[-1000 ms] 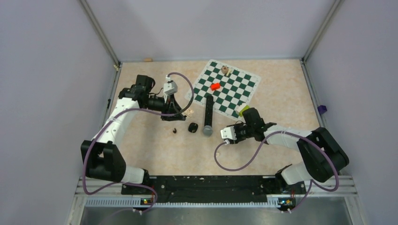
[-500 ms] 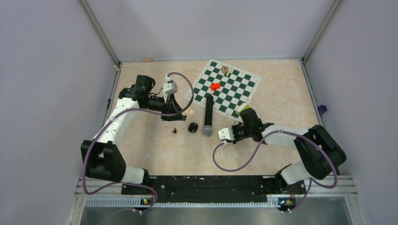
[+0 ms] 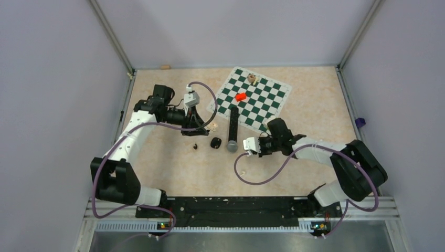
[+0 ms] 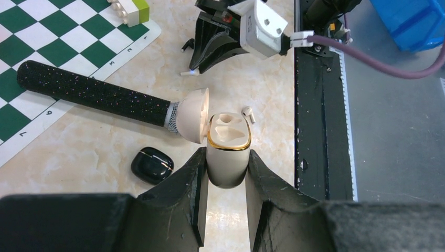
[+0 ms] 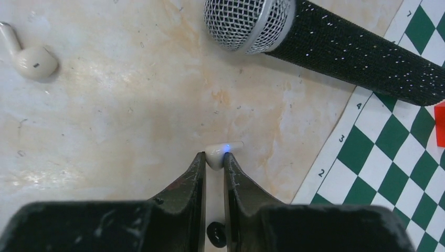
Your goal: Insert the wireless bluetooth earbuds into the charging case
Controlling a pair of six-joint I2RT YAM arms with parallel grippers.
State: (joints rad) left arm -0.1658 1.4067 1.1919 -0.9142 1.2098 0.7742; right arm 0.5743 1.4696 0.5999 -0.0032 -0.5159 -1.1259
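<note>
Off-white charging case (image 4: 227,152), open, upright, empty; one off-white earbud (image 5: 218,153) between right jaws, second earbud (image 5: 31,60) loose.

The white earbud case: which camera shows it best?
The left wrist camera: the open case sits close up, gripped by the left pincer, visibly empty. The top camera shows only a pale speck there; the right wrist camera misses it.

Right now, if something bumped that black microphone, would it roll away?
Probably: the microphone is a round tube lying flat. Its wider mesh head would likely make it curve, not roll straight. It looks rigid, so bending seems unlikely.
</note>
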